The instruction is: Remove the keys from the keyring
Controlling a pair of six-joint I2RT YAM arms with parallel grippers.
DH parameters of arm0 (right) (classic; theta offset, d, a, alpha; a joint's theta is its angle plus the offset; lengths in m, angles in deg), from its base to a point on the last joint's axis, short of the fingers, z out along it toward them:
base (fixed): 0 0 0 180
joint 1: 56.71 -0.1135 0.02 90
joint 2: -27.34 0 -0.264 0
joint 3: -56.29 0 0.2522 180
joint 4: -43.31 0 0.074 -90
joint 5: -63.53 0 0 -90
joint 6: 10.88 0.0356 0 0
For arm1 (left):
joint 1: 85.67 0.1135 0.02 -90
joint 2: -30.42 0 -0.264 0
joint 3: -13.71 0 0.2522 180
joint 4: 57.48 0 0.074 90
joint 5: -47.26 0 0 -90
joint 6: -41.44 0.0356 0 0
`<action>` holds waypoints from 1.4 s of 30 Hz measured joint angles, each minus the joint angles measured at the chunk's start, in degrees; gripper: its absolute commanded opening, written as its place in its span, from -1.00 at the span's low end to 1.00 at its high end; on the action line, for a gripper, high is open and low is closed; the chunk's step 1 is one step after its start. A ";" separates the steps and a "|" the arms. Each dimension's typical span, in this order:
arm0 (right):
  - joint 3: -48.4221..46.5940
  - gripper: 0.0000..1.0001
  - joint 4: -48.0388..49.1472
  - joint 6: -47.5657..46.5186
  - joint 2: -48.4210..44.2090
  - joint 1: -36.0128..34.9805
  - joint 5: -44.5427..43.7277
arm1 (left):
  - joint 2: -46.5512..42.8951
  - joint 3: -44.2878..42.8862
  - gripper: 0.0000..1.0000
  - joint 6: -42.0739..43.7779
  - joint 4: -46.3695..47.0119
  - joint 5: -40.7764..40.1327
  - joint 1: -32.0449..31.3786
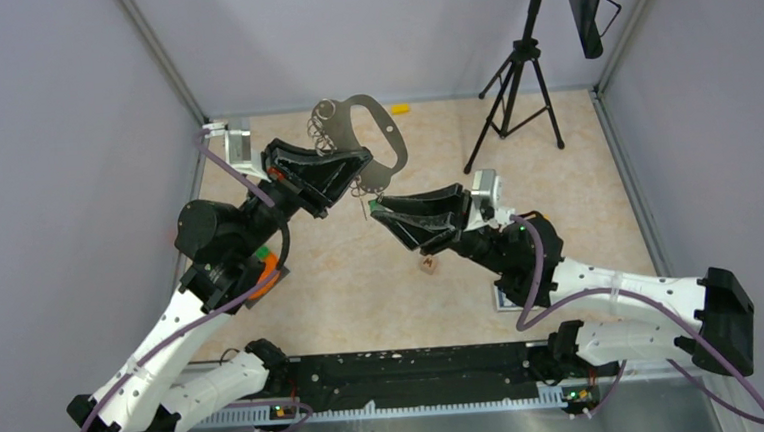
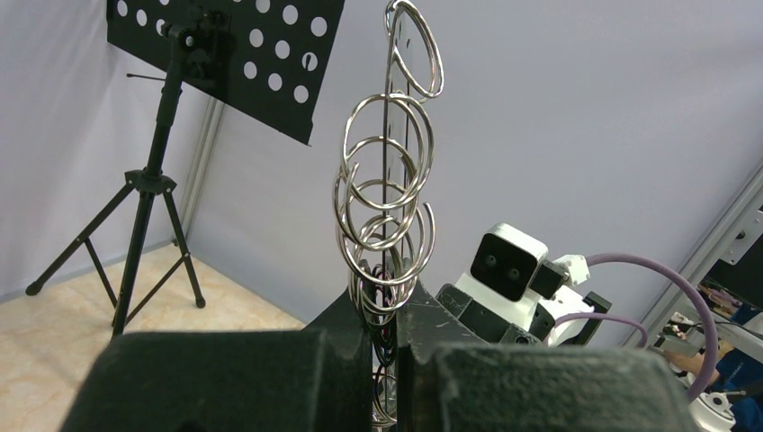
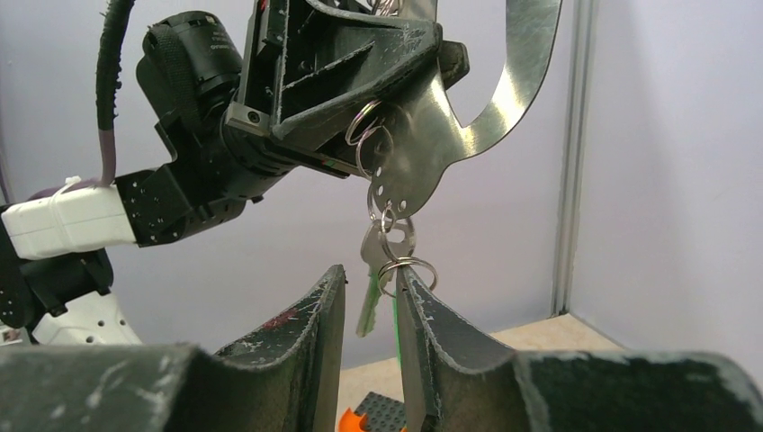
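Observation:
My left gripper (image 1: 350,170) is shut on the keyring (image 1: 378,126), a flat grey D-shaped plate held up in the air. In the left wrist view the keyring (image 2: 387,135) stands edge-on between the left gripper (image 2: 385,310) jaws, with several steel split rings (image 2: 385,198) threaded through it. From the keyring (image 3: 423,135) corner the keys (image 3: 372,256) hang on small rings: a silvery one, and a green one edge-on beside it. My right gripper (image 3: 370,272) is open just below, its jaws on either side of the hanging keys. A small ring touches its right fingertip (image 3: 405,274).
A black tripod (image 1: 515,88) with a perforated panel (image 2: 234,54) stands at the back right. A small brown cube (image 1: 428,264) lies on the floor under the right arm. An orange and grey block (image 3: 373,416) lies below, and a yellow piece (image 1: 399,108) at the back wall.

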 measured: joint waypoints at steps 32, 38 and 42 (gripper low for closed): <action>3.02 -1.00 1.97 -3.54 -1.97 0.00 0.15 | 0.02 0.22 -1.00 -0.04 -0.57 -1.05 0.00; 3.69 -1.00 -0.26 -10.86 -4.20 0.00 3.43 | 0.46 0.22 -1.00 -0.52 -1.03 -1.16 0.00; 3.69 -1.00 -1.64 -16.04 -4.59 0.00 5.64 | 0.63 0.22 -1.00 -1.14 -1.22 -0.98 -0.02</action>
